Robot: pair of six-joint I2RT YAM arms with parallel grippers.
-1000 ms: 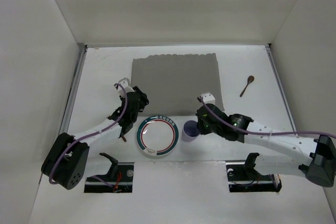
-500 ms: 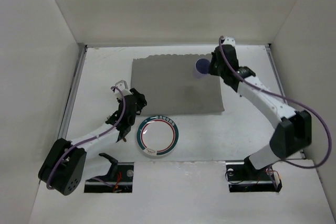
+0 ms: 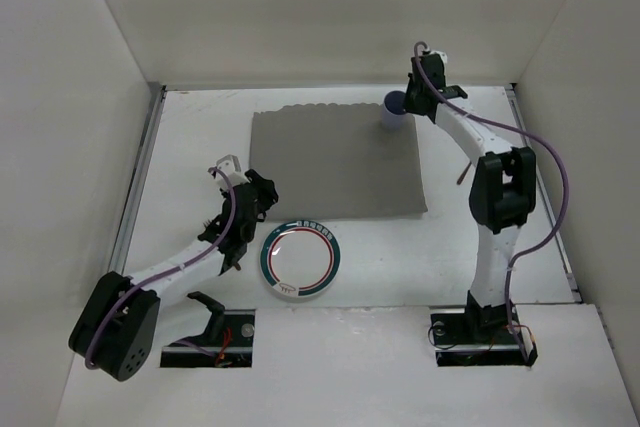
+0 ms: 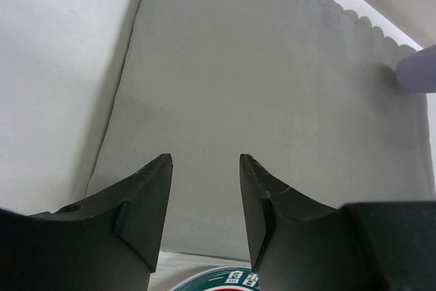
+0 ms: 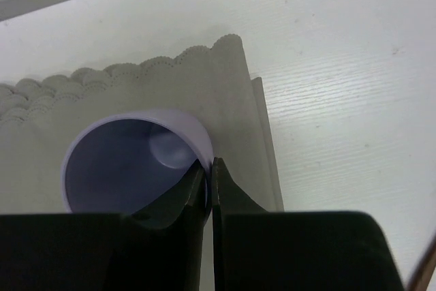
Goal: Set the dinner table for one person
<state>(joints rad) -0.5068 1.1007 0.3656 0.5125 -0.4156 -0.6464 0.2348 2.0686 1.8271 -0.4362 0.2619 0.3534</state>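
Note:
A grey cloth mat [image 3: 335, 162] lies on the white dinner table [image 3: 180, 147]. My right gripper [image 3: 405, 105] is shut on the rim of a lilac cup [image 3: 394, 111] at the mat's far right corner; the right wrist view shows one finger inside the cup [image 5: 129, 161] and one outside. A round plate [image 3: 300, 261] with a green and red rim sits on the table just in front of the mat. My left gripper [image 3: 238, 247] is open and empty beside the plate's left edge; its wrist view shows the mat [image 4: 259, 86] ahead and the plate's rim [image 4: 221, 281] below.
A wooden spoon [image 3: 461, 173] lies on the table right of the mat, mostly hidden behind my right arm. White walls close in the table on the left, far and right sides. The lilac cup also shows at the right edge of the left wrist view [image 4: 419, 73].
My right arm carried the cup from beside the plate to the mat's far right corner. The left gripper barely moved.

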